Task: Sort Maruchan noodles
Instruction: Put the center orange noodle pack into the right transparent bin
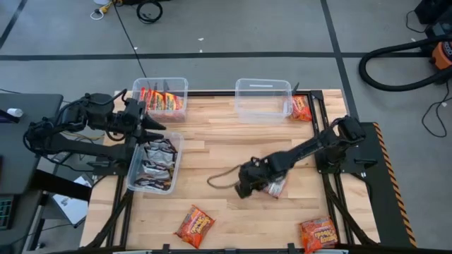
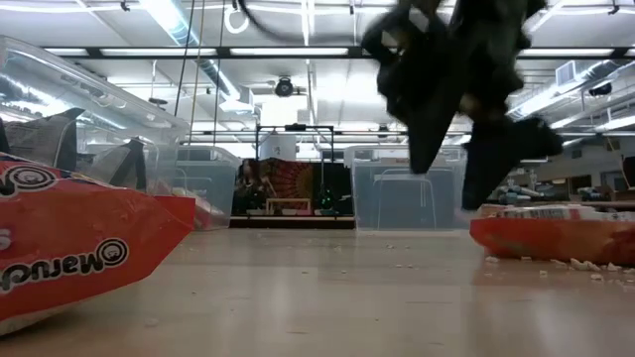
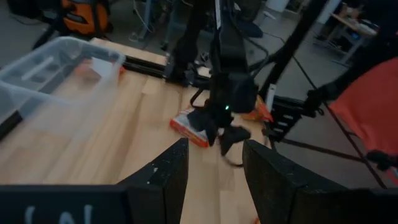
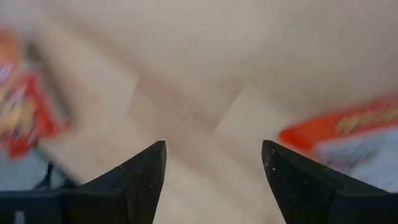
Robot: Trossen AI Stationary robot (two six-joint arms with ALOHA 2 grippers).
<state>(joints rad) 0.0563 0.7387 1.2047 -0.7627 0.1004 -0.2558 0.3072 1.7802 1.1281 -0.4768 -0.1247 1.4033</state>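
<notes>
Three Maruchan packets lie flat and loose on the table: an orange-and-white one (image 1: 273, 186) beside my right gripper, one (image 1: 194, 225) near the near edge and one (image 1: 318, 233) at the near right corner. A fourth (image 1: 301, 108) lies beside the far right bin. My right gripper (image 1: 243, 188) hangs open just above the bare wood mid-table. In its wrist view (image 4: 213, 147) the orange-and-white packet (image 4: 348, 134) lies off to one side of the fingers. My left gripper (image 1: 150, 124) is open and waits between the two left bins.
The far left bin (image 1: 162, 99) holds orange-red and yellow packets. The near left bin (image 1: 154, 164) holds silver-black ones. The far right bin (image 1: 263, 99) shows nothing inside. A thin cable loop (image 1: 221, 178) sticks out from the right gripper above the wood. Bare wood lies mid-table.
</notes>
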